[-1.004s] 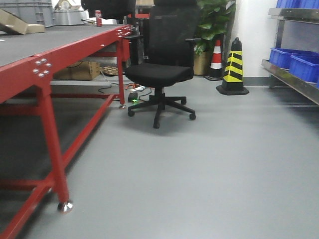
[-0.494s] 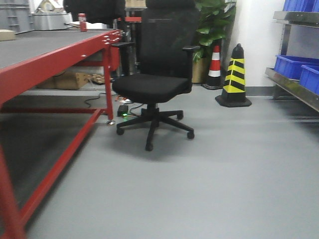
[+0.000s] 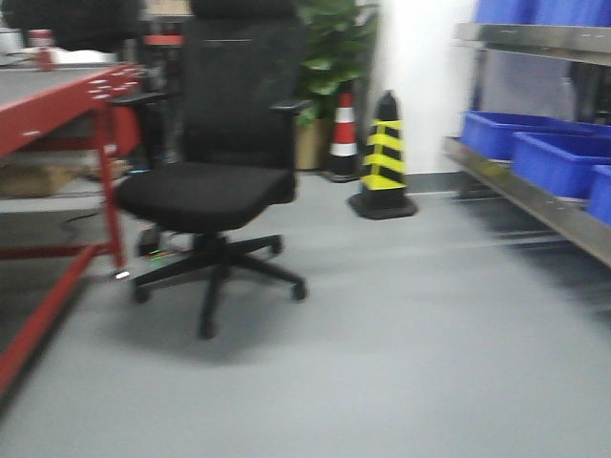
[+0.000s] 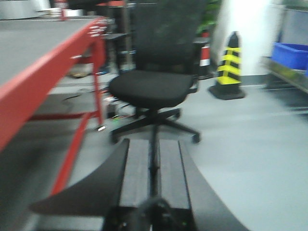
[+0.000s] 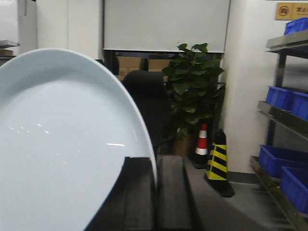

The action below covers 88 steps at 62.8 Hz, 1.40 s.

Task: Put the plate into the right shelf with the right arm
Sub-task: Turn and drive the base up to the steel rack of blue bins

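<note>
Edgewise, the plate sits pinched by its rim in the right gripper. The left gripper has its jaws pressed together, empty. The shelf stands off right.

Low front camera faces forward; wrist cameras look along the left end effector and right end effector, all sharing the office chair.

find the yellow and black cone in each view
Front: cone just right of centre.
Left wrist: upper right, right of the chair.
Right wrist: lower right of centre, beside the plant, past the plate.
Shared landmark: black chair, left of the cone in every view.
</note>
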Each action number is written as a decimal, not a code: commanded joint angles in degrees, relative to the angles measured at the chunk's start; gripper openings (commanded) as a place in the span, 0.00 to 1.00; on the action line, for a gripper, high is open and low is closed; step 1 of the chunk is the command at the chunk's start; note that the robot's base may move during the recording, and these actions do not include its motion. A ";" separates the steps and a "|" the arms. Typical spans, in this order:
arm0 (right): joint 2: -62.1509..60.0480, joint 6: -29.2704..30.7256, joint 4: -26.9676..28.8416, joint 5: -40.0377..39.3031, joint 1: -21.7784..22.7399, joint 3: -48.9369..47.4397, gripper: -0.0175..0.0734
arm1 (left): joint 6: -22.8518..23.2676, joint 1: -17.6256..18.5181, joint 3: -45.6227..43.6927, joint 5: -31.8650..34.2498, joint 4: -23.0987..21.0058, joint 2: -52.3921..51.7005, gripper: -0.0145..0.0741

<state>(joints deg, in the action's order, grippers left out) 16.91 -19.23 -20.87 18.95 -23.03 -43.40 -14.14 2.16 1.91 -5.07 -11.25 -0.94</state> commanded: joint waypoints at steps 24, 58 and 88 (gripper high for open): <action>0.85 0.20 -1.12 -5.67 0.17 -1.71 0.25 | 0.14 0.20 0.36 4.73 -0.22 -0.62 0.11; 0.85 0.20 -1.12 -5.67 0.17 -1.71 0.25 | 0.14 0.20 0.36 4.73 -0.22 -0.62 0.11; 0.85 0.20 -1.12 -5.73 0.17 -1.71 0.25 | 0.14 0.20 0.36 4.73 -0.22 -0.62 0.11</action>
<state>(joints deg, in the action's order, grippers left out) 16.91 -19.23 -20.87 18.95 -23.03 -43.40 -14.14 2.16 1.91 -5.07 -11.25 -0.94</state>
